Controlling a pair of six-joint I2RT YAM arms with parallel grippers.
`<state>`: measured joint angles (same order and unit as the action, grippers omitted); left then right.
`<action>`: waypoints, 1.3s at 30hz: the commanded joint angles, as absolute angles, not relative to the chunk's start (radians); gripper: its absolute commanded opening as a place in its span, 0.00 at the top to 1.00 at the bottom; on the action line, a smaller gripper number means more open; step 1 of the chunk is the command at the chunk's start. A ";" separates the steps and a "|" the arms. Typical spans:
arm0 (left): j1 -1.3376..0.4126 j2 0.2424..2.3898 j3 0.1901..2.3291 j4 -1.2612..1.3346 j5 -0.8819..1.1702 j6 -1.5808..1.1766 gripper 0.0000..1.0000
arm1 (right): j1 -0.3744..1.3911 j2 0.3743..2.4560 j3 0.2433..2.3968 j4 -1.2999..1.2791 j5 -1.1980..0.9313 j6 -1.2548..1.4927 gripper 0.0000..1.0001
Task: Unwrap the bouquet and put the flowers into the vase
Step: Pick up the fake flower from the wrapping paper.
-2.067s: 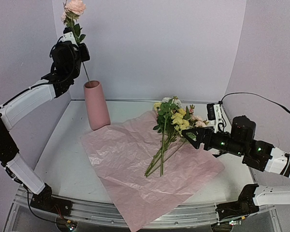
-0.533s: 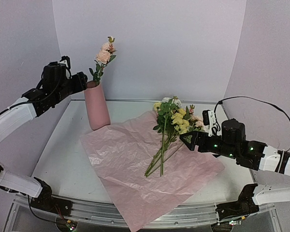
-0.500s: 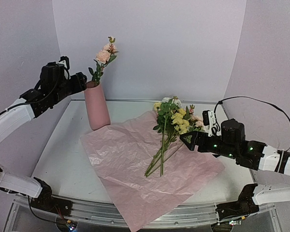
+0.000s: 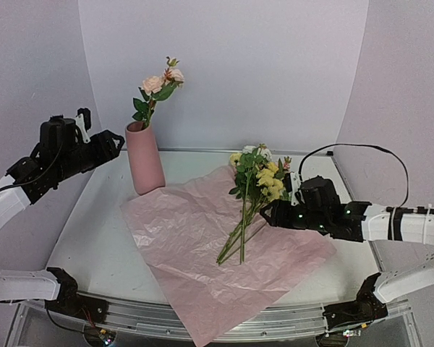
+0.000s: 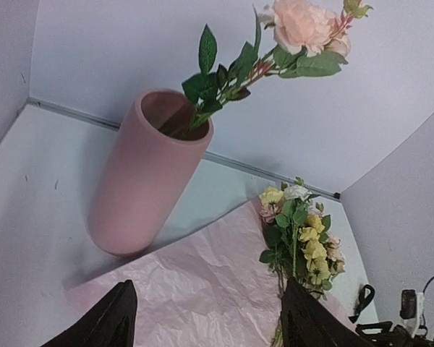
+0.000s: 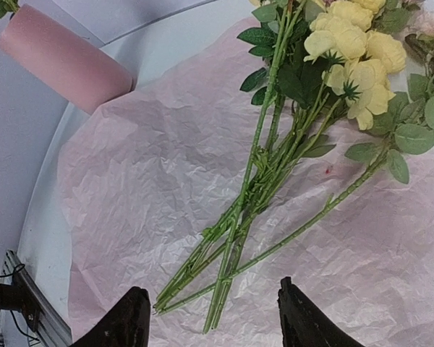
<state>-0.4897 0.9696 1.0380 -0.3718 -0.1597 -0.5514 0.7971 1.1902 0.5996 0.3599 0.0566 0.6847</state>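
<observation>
The pink vase [image 4: 145, 160] [image 5: 143, 177] stands at the back left, with one pink rose stem [image 4: 159, 85] [image 5: 301, 24] leaning out of it. The bouquet lies unwrapped: yellow, cream and pink flowers [image 4: 258, 181] [image 6: 351, 47] rest on the flat crinkled pink paper [image 4: 195, 246] [image 6: 130, 188]. Their green stems [image 6: 253, 206] fan out towards the front. My left gripper [image 4: 113, 142] [image 5: 206, 322] hangs open and empty to the left of the vase. My right gripper [image 4: 270, 212] [image 6: 213, 318] is open just above the paper, beside the stems, with nothing between its fingers.
The paper's near corner [image 4: 202, 329] hangs over the table's front rail [image 4: 130, 311]. Lilac walls close in the back and both sides. A black cable [image 4: 362, 148] loops above the right arm.
My left arm has drawn back left and downward from the vase, leaving the rose in it. My right arm has reached further left, close to the lying stems.
</observation>
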 commanded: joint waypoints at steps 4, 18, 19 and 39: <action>-0.488 1.012 0.928 -0.386 0.046 -0.711 0.31 | 0.798 1.400 0.771 0.362 -0.015 0.707 0.46; -0.489 1.018 0.848 -0.386 0.100 -0.790 0.31 | 0.797 1.760 1.061 0.241 0.031 0.719 0.51; -0.489 1.010 0.839 -0.386 0.096 -0.791 0.31 | 0.797 1.775 1.077 0.232 0.037 0.719 0.51; -0.489 0.982 0.827 -0.386 0.061 -0.763 0.31 | 0.797 1.917 1.223 0.070 0.201 0.765 0.55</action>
